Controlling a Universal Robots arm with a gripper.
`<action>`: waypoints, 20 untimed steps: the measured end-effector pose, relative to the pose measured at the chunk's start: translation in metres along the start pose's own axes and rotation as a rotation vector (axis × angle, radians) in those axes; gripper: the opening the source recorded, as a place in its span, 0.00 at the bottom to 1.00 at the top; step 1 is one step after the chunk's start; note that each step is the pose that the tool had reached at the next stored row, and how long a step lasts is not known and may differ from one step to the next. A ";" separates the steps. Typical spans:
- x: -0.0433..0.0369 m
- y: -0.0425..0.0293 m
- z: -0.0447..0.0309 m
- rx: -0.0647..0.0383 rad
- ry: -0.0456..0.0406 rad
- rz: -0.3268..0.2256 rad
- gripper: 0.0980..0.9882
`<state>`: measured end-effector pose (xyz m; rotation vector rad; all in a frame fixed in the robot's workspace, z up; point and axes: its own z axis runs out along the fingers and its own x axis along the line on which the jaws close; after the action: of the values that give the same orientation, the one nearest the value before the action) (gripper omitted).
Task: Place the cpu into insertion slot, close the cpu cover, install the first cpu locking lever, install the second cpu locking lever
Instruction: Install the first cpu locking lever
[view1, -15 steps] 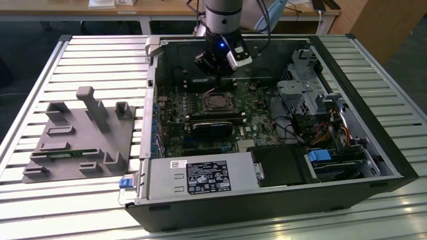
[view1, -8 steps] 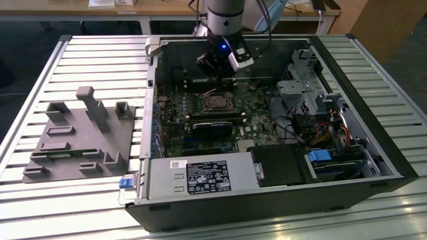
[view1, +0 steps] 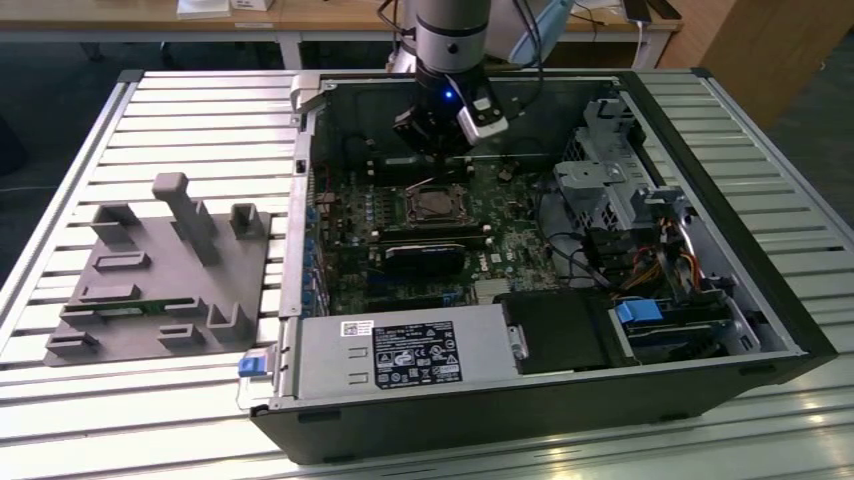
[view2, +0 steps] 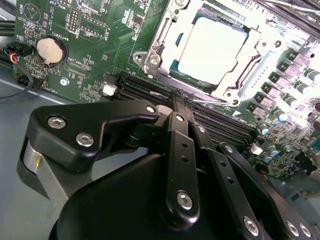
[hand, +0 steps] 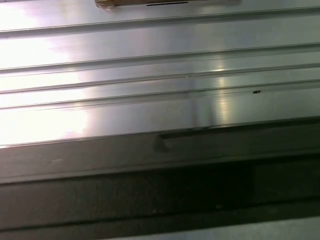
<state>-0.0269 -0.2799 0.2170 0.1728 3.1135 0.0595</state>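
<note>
While the exterior view shows it from farther off, the second wrist view shows the cpu (view2: 212, 50) seated under the cpu cover (view2: 252, 52), at twelve o'clock from the gripper (view2: 184, 100), whose fingers are pressed together, empty.

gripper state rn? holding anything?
Gripper: fingers shut, nothing between them, tips just short of the cover that lies over the cpu.

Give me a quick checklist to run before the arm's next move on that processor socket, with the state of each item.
1. cpu seated in insertion slot: ok, its silvery top lies flat inside.
2. cpu cover shut over the chip: ok, frame lies around it.
3. Locking levers latched: cannot tell.
4. gripper empty: ok, fingers closed together, nothing between them.
5. Gripper placed by the socket: ok, its tips sit beside the socket's edge.
</note>
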 end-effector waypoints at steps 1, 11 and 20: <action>-0.0001 0.0000 0.0002 0.000 0.0000 0.000 0.01; -0.0028 0.0002 0.0036 0.000 0.0000 0.000 0.01; -0.0048 0.0002 0.0106 0.000 0.0001 0.000 0.01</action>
<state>-0.0218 -0.2799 0.2065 0.1728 3.1136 0.0595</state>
